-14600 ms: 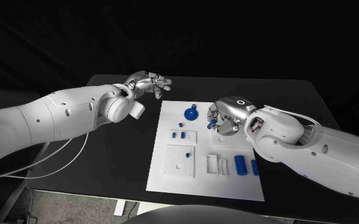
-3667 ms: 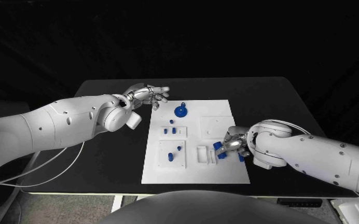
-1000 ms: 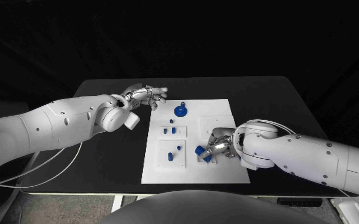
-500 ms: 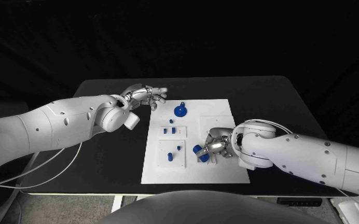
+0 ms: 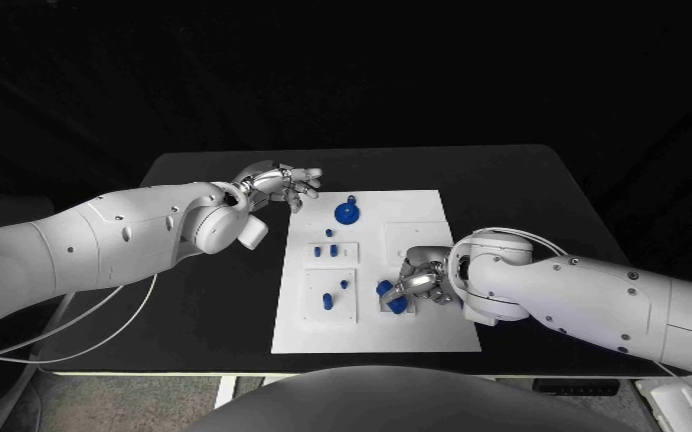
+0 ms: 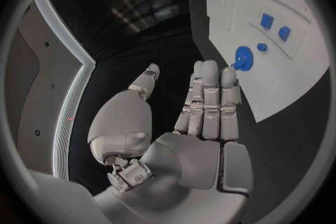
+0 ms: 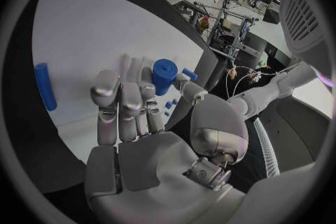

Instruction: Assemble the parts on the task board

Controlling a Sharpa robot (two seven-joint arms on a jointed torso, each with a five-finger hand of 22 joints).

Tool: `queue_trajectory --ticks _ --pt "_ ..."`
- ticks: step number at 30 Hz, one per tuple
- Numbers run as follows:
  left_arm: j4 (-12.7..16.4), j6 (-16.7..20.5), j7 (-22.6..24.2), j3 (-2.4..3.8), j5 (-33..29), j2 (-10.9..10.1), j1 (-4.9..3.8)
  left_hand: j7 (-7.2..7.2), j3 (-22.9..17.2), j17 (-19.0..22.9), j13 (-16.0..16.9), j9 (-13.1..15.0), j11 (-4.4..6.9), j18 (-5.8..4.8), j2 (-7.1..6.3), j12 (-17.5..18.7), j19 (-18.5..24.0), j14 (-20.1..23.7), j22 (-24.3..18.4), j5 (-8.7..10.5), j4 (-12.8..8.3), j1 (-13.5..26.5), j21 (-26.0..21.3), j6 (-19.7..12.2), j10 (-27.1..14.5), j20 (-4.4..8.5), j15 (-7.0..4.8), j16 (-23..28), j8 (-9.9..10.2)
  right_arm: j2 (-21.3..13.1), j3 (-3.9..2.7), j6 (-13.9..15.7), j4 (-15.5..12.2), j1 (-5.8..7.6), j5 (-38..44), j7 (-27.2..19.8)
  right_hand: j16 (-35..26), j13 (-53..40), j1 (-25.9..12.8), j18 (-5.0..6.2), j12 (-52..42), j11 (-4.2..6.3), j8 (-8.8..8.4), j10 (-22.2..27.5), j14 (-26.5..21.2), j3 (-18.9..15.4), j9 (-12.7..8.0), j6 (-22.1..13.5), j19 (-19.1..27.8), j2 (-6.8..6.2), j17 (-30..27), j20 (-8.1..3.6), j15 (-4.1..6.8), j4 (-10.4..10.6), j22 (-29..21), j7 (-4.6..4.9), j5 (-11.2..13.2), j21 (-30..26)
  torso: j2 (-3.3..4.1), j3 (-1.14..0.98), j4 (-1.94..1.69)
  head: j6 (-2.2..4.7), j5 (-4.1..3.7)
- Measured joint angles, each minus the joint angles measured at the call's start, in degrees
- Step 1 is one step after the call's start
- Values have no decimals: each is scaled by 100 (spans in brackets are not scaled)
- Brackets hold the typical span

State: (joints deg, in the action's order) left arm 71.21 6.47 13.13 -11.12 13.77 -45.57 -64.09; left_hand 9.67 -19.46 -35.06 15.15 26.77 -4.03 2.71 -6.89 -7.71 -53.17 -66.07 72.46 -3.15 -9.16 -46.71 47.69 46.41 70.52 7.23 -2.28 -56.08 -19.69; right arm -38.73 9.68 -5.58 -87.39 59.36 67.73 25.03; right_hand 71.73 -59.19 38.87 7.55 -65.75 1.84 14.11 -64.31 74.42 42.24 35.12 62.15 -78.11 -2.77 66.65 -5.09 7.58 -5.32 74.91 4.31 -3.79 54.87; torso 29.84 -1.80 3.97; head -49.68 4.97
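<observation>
The white task board (image 5: 378,337) lies mid-table. My right hand (image 5: 418,284) hovers over its near half and pinches a blue cylinder (image 5: 389,295) between thumb and fingers, just above the white slotted blocks. In the right wrist view the held cylinder (image 7: 164,75) stands past the fingertips (image 7: 126,75), and a second blue cylinder (image 7: 45,87) lies flat on the board (image 7: 91,28). A blue gear (image 5: 348,213) lies at the board's far end, and small blue pegs (image 5: 330,249) stand in the left-hand blocks. My left hand (image 5: 283,181) hangs open beside the far left corner, fingers (image 6: 210,95) straight and holding nothing.
The black table (image 5: 534,192) shows bare on both sides of the board. More small blue pieces (image 5: 327,301) sit in the near left block. My right forearm (image 5: 577,297) crosses the board's right edge. The left wrist view shows the gear (image 6: 243,57) ahead of the fingers.
My right hand has shifted the held cylinder slightly over the slotted blocks in the last second. The left hand has stayed where it was.
</observation>
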Motion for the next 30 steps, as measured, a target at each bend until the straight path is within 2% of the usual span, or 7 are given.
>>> queue_trajectory --ticks 7,9,16,20,22,25,30 --pt "-1 -1 -5 0 2 -3 0 0 16 0 -1 0 0 0 0 0 0 0 -1 0 -16 0 0 0 0 0 0 0 0 -4 -5 -28 -10 -5 91 67 -22 -21 -65 1 25 0 0 0 2 0 53 0 0 -18 3 0 -2 0 0 0 1 0 1 -1 1 -6 -10" --pt "0 -1 -6 0 2 -5 0 0 16 1 -1 0 0 0 0 0 0 0 -1 0 -16 0 0 0 0 0 0 0 0 -16 -8 -29 -10 -2 112 80 -22 -21 -90 1 34 -1 2 0 2 103 36 1 0 -42 3 0 -3 -103 0 1 1 0 1 -1 2 -7 -13" --pt "4 -1 -11 0 4 -9 0 0 16 1 -1 0 0 0 0 0 0 0 -2 0 -16 0 0 0 0 -1 0 0 0 2 -10 -21 -6 3 163 116 -45 -33 -118 1 34 -2 3 -1 11 151 30 7 0 -69 3 0 -12 -132 0 8 7 0 4 -2 2 -7 -23" --pt "6 -1 -14 0 5 -10 0 0 16 1 -1 0 0 0 0 0 -6 0 4 0 -16 0 0 0 0 -7 0 0 0 27 -8 -22 11 3 177 130 -45 -62 -235 1 57 -2 16 -1 20 196 22 17 -11 -186 17 11 -20 -116 0 18 68 0 4 -2 1 -3 -30" --pt "7 -1 -18 0 6 -11 0 0 16 1 -2 0 0 0 0 0 -6 0 3 0 -16 0 0 0 0 -7 0 0 0 47 -1 -31 20 -1 172 135 -45 -75 -437 35 56 0 19 -3 21 29 -1 28 -21 -352 32 20 -22 0 0 10 69 0 5 -2 -1 -2 -35" --pt "9 -2 -22 0 6 -13 0 0 16 1 -2 0 0 0 0 0 -6 0 3 0 -16 0 0 0 0 -8 0 0 0 77 6 -50 28 -13 159 138 -66 -92 -663 49 68 9 17 -12 21 -279 -24 38 -21 -508 40 20 -22 10 0 3 75 0 5 -2 -3 -2 -40" --pt "10 -2 -28 0 8 -13 -1 0 16 1 -2 0 0 0 0 0 -6 0 3 0 -16 0 0 0 0 -8 0 0 0 99 8 -68 53 -17 149 138 -79 -161 -803 60 108 9 14 -12 21 -744 2 38 2 -422 74 -2 -22 -182 0 3 74 0 5 -1 -4 0 -43"
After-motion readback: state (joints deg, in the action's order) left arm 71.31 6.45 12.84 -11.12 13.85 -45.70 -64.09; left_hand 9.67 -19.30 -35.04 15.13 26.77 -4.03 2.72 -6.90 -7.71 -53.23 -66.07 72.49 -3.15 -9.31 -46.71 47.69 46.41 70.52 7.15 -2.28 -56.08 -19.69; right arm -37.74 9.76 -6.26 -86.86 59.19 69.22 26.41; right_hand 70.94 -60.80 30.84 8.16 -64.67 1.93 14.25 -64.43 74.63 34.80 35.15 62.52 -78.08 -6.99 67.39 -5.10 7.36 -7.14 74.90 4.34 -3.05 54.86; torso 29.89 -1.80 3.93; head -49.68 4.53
